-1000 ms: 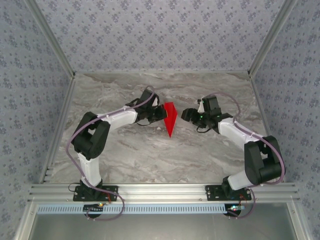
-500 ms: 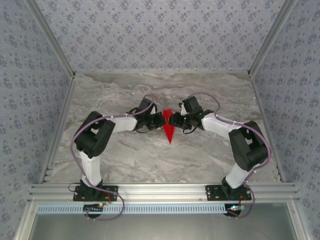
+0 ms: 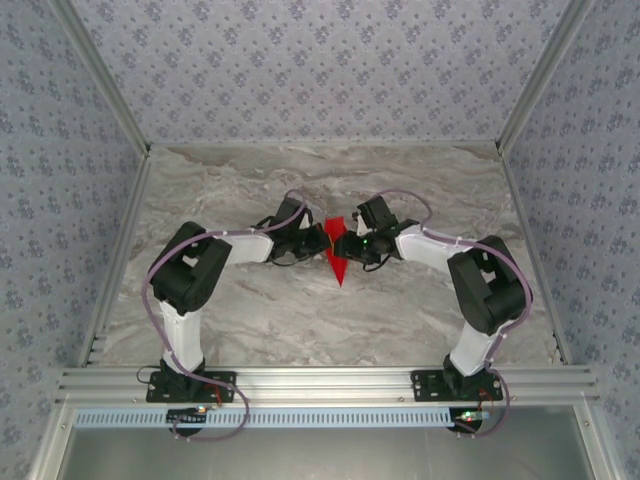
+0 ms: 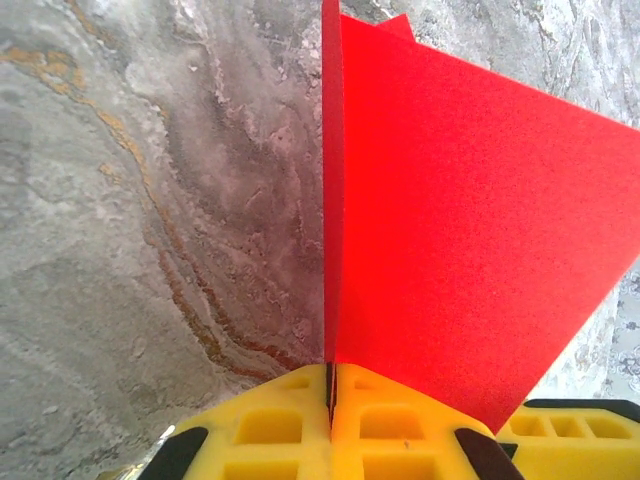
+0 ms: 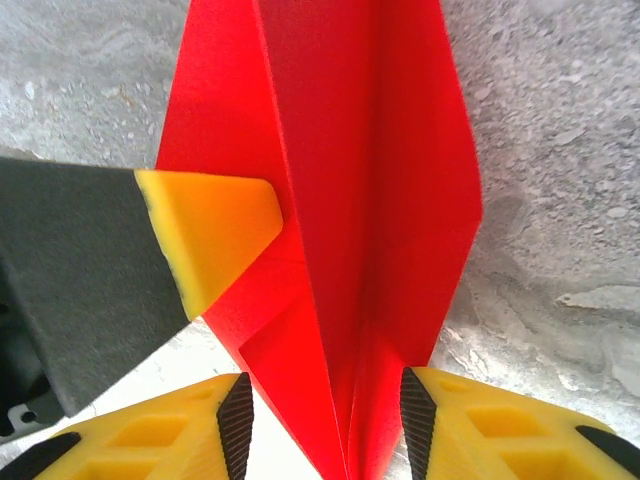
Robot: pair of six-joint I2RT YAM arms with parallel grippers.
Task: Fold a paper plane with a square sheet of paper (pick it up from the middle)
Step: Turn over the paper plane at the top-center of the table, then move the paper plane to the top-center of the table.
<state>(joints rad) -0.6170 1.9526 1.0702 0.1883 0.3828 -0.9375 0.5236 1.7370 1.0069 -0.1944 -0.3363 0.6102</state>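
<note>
The red paper plane (image 3: pixel 337 264), a folded dart with its sharp tip toward the near edge, is held just over the marble table (image 3: pixel 250 310) at its middle. My left gripper (image 3: pixel 319 240) is shut on its central fold from the left. In the left wrist view the paper plane (image 4: pixel 470 230) stands edge-on out of the closed left gripper (image 4: pixel 330 385). My right gripper (image 3: pixel 346 246) meets it from the right and is open. In the right wrist view the right gripper (image 5: pixel 325 400) straddles the plane (image 5: pixel 340 180), and a yellow finger (image 5: pixel 215 230) of the left gripper presses the paper's left side.
Patterned walls (image 3: pixel 320 70) close in the table on three sides, with metal rails along the edges (image 3: pixel 120 250). Bare marble (image 3: pixel 330 180) lies behind the grippers.
The right gripper has swung left from beside the paper until its open fingers straddle the plane. The left gripper still holds the paper, which sits slightly lower and narrower from above.
</note>
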